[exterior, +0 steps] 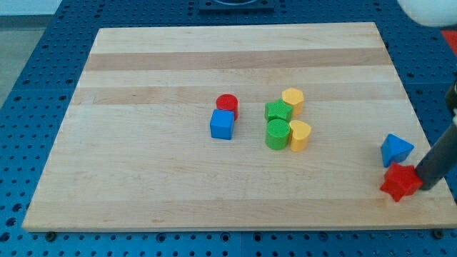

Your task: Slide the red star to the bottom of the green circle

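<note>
The red star (pixel 399 182) lies near the view's bottom right corner of the wooden board (pixel 143 178). My tip (pixel 423 185) is right at the star's right side, touching or nearly touching it. The green circle (pixel 277 133) stands near the board's middle, far to the left of the star. It sits just below a green star-like block (pixel 278 111) and touches a yellow block (pixel 299 135) on its right.
A blue triangle (pixel 395 149) sits just above the red star. A yellow hexagon (pixel 293 99), a red cylinder (pixel 227 105) and a blue cube (pixel 222 124) lie near the middle. The board's right edge is close to my tip.
</note>
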`<state>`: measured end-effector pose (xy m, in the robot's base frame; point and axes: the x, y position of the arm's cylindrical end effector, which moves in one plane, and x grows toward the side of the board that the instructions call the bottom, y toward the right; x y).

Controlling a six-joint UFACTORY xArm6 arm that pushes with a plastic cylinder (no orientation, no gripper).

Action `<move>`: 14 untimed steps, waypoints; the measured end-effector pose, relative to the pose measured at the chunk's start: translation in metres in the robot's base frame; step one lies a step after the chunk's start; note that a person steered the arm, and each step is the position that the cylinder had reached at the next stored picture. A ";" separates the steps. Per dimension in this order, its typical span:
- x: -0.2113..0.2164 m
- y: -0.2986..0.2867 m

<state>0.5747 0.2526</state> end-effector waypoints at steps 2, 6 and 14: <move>0.016 -0.040; 0.012 -0.139; -0.013 -0.170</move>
<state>0.5620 0.0827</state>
